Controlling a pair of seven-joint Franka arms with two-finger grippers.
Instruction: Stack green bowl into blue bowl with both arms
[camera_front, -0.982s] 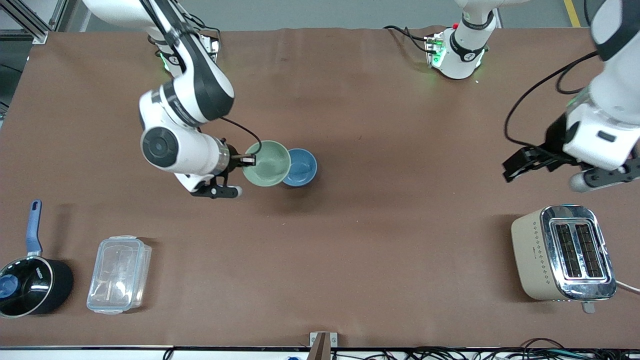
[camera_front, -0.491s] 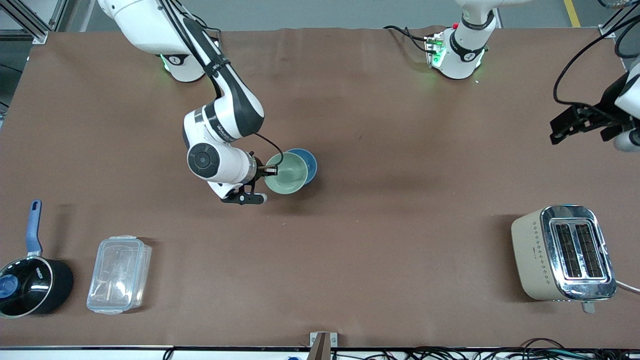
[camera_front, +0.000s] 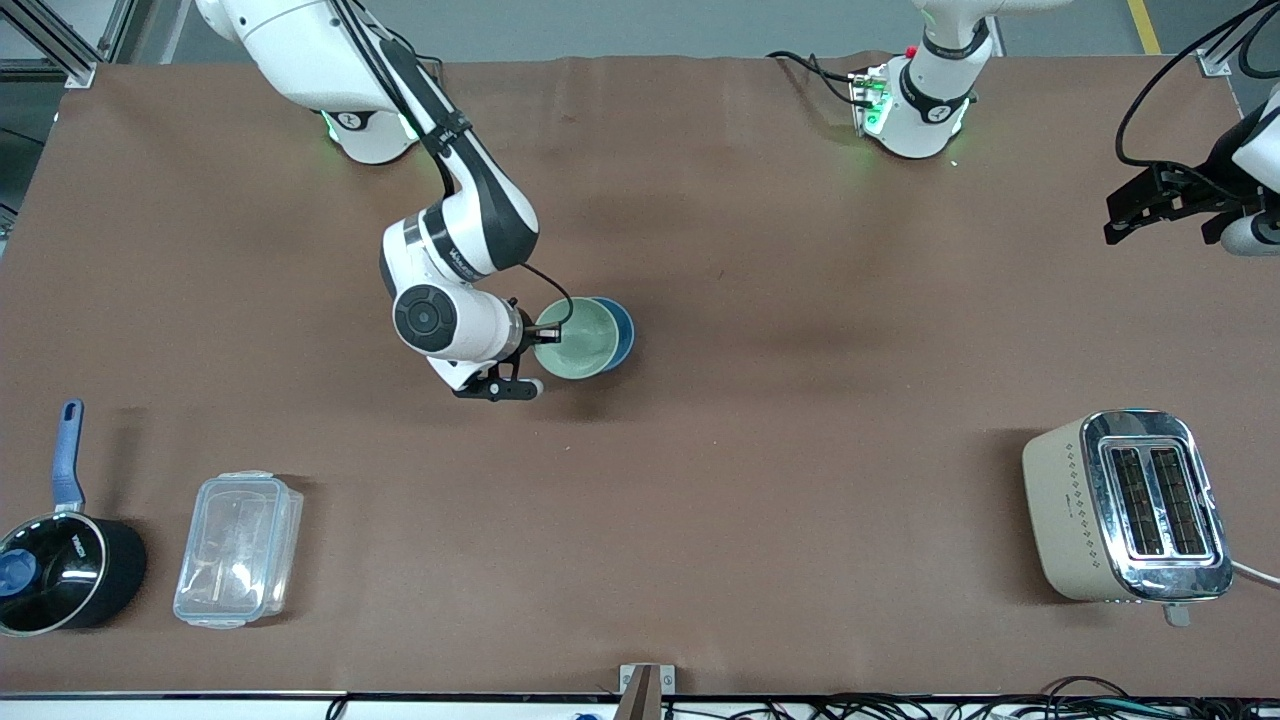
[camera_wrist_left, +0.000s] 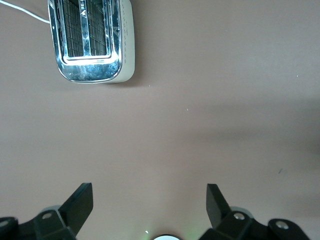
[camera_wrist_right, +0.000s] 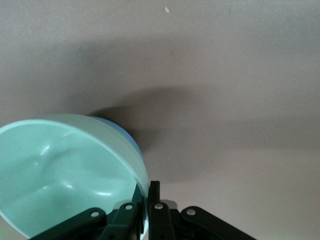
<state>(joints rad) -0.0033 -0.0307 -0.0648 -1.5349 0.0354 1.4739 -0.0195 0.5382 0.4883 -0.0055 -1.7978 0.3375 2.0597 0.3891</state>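
Right gripper (camera_front: 541, 338) has its jaws pinched on the rim of the green bowl (camera_front: 583, 340), which sits nearly inside the blue bowl (camera_front: 622, 330) mid-worktop. I'd centre it, then release gently. Left gripper (camera_wrist_left: 150, 205) waits over the worktop's left-arm end, jaws wide.

Most of the blue bowl (camera_front: 622, 335) sits hidden under the green bowl (camera_front: 580, 340); only a crescent of its rim shows, and in the right wrist view just a sliver (camera_wrist_right: 127, 135). The left arm runs off the picture's edge, its tool (camera_front: 1150, 205) partly cut. The saucepan (camera_front: 60, 575) is clipped at the tabletop's (camera_front: 760, 450) corner.
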